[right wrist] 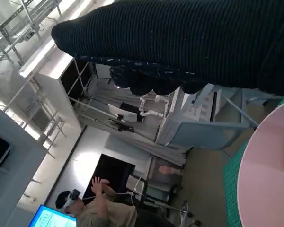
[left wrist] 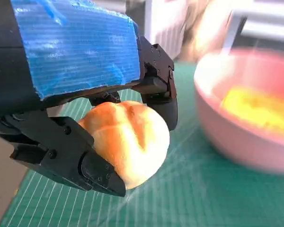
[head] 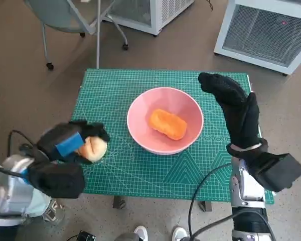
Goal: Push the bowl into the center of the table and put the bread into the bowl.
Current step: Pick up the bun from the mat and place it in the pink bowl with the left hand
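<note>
I have the left hand point(head: 70, 143) at the lower left of the head view, its fingers point(left wrist: 163, 106) closed round a pale round bread roll point(left wrist: 128, 137). The wrist picture shows the roll clamped between fingers on either side, so I judge the grip firm enough for a carry. It sits low over the left edge of the green cutting mat point(head: 115, 165), just beside the pink bowl point(head: 140, 135) but not yet over it.

The bowl stands at about the middle of the frame and of the table, so I judge the pushing part done. An orange piece point(head: 168, 124) already lies in it, slightly right of its centre, which leaves room on the left side for the roll.

My right hand point(head: 236, 108) is at the right of the frame beside the bowl's rim, holding nothing, fingers stretched out flat, apparently clear of the bowl.

I can read no brand or writing anywhere. The mat carries grid lines, diagonal lines and a triangle pattern. A person point(right wrist: 99, 203) sits at a screen in the lower left of the right wrist view.
</note>
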`<state>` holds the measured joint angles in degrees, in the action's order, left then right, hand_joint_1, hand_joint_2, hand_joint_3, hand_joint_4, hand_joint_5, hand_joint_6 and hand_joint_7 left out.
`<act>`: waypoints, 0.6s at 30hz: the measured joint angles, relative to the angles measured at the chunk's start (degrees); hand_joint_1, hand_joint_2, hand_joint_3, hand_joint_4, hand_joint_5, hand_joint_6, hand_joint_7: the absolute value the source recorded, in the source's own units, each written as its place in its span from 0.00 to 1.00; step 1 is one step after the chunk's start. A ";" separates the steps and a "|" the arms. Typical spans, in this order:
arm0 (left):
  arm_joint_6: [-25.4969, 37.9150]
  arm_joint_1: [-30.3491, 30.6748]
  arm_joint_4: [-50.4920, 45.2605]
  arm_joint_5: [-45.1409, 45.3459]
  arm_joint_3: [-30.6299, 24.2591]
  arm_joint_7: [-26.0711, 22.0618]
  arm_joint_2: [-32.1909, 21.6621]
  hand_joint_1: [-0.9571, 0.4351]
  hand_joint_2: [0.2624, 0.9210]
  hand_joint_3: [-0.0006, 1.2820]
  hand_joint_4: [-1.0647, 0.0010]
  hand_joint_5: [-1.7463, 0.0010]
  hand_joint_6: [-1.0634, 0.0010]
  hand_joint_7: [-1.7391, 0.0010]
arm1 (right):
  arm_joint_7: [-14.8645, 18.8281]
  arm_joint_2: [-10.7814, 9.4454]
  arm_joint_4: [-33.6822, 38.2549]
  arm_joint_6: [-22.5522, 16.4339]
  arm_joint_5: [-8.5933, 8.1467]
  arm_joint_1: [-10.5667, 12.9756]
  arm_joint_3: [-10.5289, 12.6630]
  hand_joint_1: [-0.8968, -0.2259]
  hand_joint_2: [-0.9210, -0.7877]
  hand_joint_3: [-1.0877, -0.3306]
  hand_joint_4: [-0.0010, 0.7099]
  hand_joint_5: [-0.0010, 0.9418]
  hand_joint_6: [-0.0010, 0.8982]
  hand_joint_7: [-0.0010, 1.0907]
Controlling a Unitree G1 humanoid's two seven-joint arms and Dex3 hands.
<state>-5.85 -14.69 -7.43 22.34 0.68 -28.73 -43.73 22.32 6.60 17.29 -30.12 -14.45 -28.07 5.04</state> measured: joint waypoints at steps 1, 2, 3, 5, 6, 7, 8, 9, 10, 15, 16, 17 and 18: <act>0.00 -0.47 -0.42 -0.31 -0.33 0.06 0.12 0.69 1.00 0.12 0.41 0.31 0.53 0.24 | 0.00 -0.02 0.08 0.01 -0.03 0.00 0.00 0.30 0.00 0.42 0.30 0.00 0.00 0.46; 0.03 -1.26 -0.91 -0.64 -0.69 0.28 0.39 0.69 1.00 0.12 0.41 0.31 0.54 0.24 | 0.00 -0.04 0.16 0.02 -0.05 0.00 0.00 0.30 0.00 0.42 0.30 0.00 0.00 0.46; 0.11 -2.16 -1.43 -0.86 -0.97 0.58 0.75 0.69 1.00 0.12 0.40 0.31 0.53 0.24 | 0.00 -0.06 0.21 0.02 -0.05 0.00 -0.01 0.30 0.00 0.42 0.30 0.00 0.00 0.46; 0.43 -3.92 -2.52 -0.95 -1.34 1.23 1.49 0.69 1.00 0.11 0.40 0.31 0.53 0.25 | 0.01 -0.12 0.27 0.03 -0.05 0.00 -0.03 0.30 0.00 0.42 0.30 0.00 0.00 0.46; 0.62 -5.02 -3.07 -0.95 -1.38 1.63 1.89 0.69 1.00 0.11 0.39 0.30 0.52 0.26 | 0.01 -0.15 0.30 0.03 -0.06 -0.01 -0.04 0.30 0.00 0.42 0.30 0.00 0.00 0.46; 0.82 -6.12 -3.55 -0.93 -1.36 2.01 2.39 0.69 1.00 0.10 0.39 0.30 0.51 0.28 | 0.01 -0.18 0.32 0.03 -0.05 -0.01 -0.04 0.30 0.00 0.42 0.30 0.00 0.00 0.46; 1.06 -7.03 -4.00 -0.84 -1.30 2.36 2.90 0.69 1.00 0.10 0.38 0.29 0.51 0.28 | 0.01 -0.17 0.34 0.03 -0.06 -0.01 -0.04 0.30 0.00 0.42 0.30 0.00 0.00 0.46; 1.31 -8.08 -4.44 -0.76 -1.24 2.87 3.55 0.69 1.00 0.10 0.38 0.29 0.50 0.29 | 0.01 -0.18 0.36 0.03 -0.06 -0.01 -0.04 0.31 0.00 0.42 0.30 0.00 0.00 0.46; 1.41 -8.90 -4.90 -0.70 -1.15 3.29 4.15 0.69 1.00 0.09 0.38 0.28 0.49 0.31 | 0.02 -0.20 0.36 0.03 -0.06 -0.01 -0.06 0.31 0.00 0.42 0.30 0.00 0.00 0.46; 1.75 -13.50 -5.57 0.58 1.18 5.98 8.30 0.69 0.99 0.08 0.37 0.25 0.43 0.38 | 0.04 -0.15 0.43 0.02 -0.13 -0.01 0.03 0.32 0.00 0.42 0.30 0.00 0.00 0.46; 1.70 -14.30 -5.50 0.76 1.86 6.65 9.31 0.69 0.99 0.07 0.37 0.25 0.41 0.40 | 0.04 -0.15 0.45 0.02 -0.14 -0.01 0.04 0.32 0.00 0.41 0.30 0.00 0.00 0.46; 1.54 -15.14 -5.39 1.04 2.53 7.28 10.31 0.69 1.00 0.07 0.36 0.25 0.40 0.41 | 0.04 -0.17 0.46 0.02 -0.13 -0.02 0.03 0.32 0.00 0.41 0.30 0.00 0.00 0.46; 1.14 -15.98 -5.11 1.55 3.41 7.98 11.38 0.69 1.00 0.07 0.36 0.25 0.40 0.41 | 0.04 -0.18 0.47 0.02 -0.13 -0.01 0.02 0.32 0.00 0.41 0.30 0.00 0.00 0.46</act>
<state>-4.70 -30.66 -12.54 23.89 4.09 -20.75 -32.35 22.36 6.41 17.76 -30.10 -14.59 -28.08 5.06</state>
